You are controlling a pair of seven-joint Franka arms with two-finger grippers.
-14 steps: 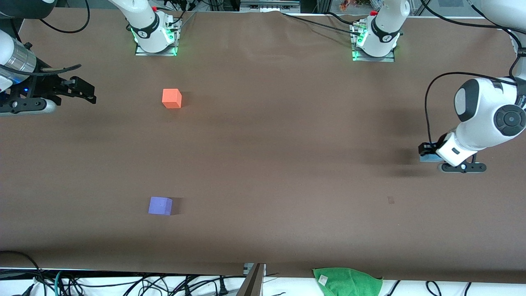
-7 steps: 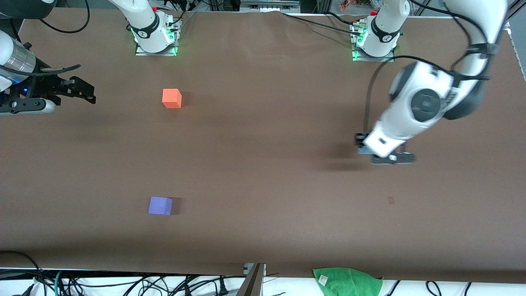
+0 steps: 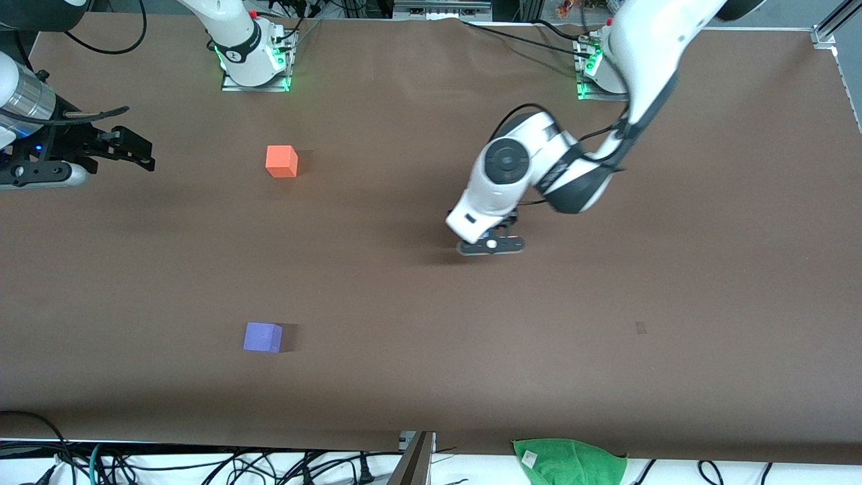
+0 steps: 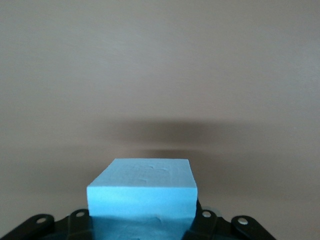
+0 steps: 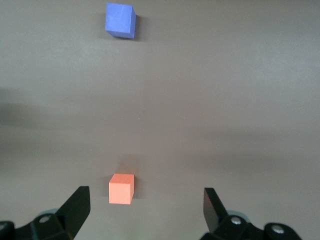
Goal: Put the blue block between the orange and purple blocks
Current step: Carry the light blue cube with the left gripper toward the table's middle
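Three cubes, two end effectors, one cloth.

I count one blue block [image 4: 142,192], one orange block [image 3: 281,161], one purple block [image 3: 262,337]. My end effectors make two: left end effector [image 3: 491,245], right end effector [image 3: 138,149]. One green cloth [image 3: 569,461] hangs off the table [image 3: 417,337] edge.

A wide brown surface [image 3: 417,377] carries two small cubes, well apart. The orange block [image 3: 281,162] sits near the right arm's base [image 3: 252,57]. The purple block [image 3: 262,337] lies nearer the front camera than the orange block, roughly in line with it. A small dark mark [image 3: 640,328], perhaps a stain, shows toward the left arm's end. A green cloth [image 3: 571,461] lies at the surface's camera-side edge.
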